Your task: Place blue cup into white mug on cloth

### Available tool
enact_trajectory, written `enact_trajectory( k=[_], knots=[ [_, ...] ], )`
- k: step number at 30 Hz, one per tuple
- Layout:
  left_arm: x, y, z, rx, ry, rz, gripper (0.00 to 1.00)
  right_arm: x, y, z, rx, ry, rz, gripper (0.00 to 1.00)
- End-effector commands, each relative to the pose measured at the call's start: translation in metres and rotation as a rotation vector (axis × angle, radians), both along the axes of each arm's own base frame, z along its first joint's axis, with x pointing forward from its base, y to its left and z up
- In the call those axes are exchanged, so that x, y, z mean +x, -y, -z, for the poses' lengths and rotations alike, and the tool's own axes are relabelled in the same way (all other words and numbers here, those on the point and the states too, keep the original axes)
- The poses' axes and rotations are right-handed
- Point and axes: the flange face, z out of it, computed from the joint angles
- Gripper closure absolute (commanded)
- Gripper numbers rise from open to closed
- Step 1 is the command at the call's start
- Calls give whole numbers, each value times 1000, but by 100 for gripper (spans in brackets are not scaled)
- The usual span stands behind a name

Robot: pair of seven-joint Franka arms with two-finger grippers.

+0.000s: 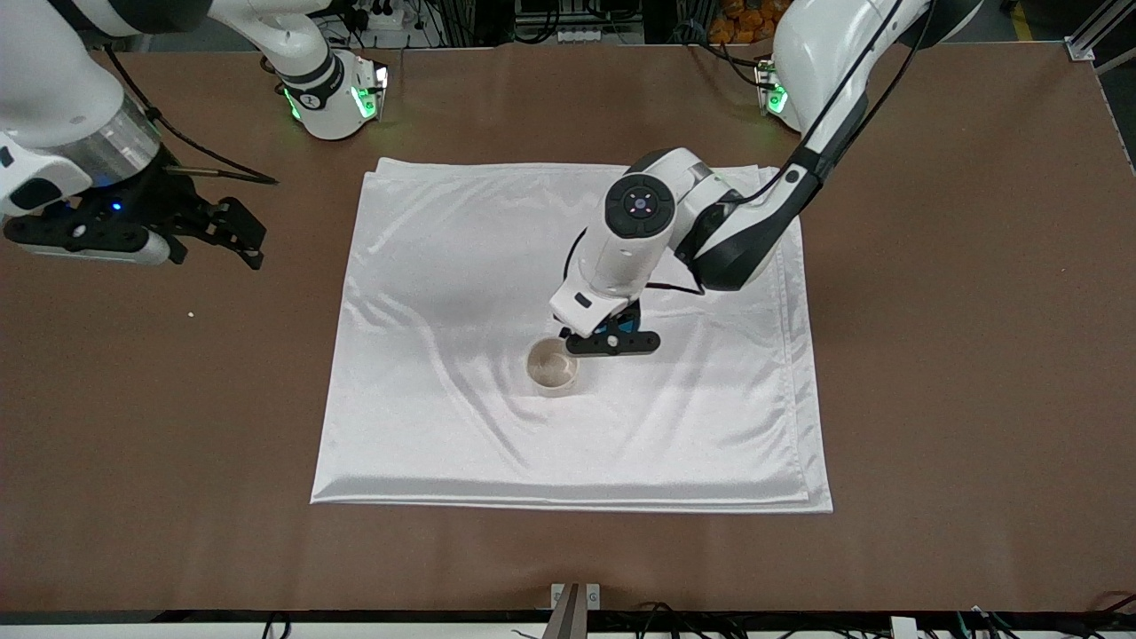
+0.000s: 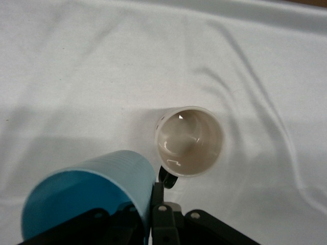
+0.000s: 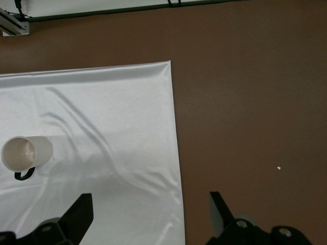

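My left claw (image 2: 145,224) pinches the cup (image 2: 89,196) over the cloth (image 1: 444,266), beside the mug (image 1: 553,366). Released off-centre, it could clip the rim and topple. Right claw (image 1: 244,232), spread, waits over the worktop (image 1: 958,355).

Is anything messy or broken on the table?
Nothing looks broken or spilled. The white mug stands upright and empty on the cloth, which is only softly wrinkled. The left gripper holds the blue cup above it.
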Motion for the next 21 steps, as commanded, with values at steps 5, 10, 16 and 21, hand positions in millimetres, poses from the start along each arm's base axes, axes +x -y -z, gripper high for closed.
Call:
enact_trajectory(
  k=[5, 10, 16, 21],
  knots=[
    [3, 36, 20, -19, 127, -41, 100, 0, 71, -6, 20, 8, -125, 0],
    [3, 50, 32, -37, 128, -33, 100, -1, 100, -9, 7, 13, -166, 0],
    [10, 54, 36, -50, 133, -44, 100, -3, 100, -5, 7, -9, -167, 0],
    [8, 56, 36, -53, 134, -42, 100, -2, 99, -3, 9, -15, -167, 0]
  ],
)
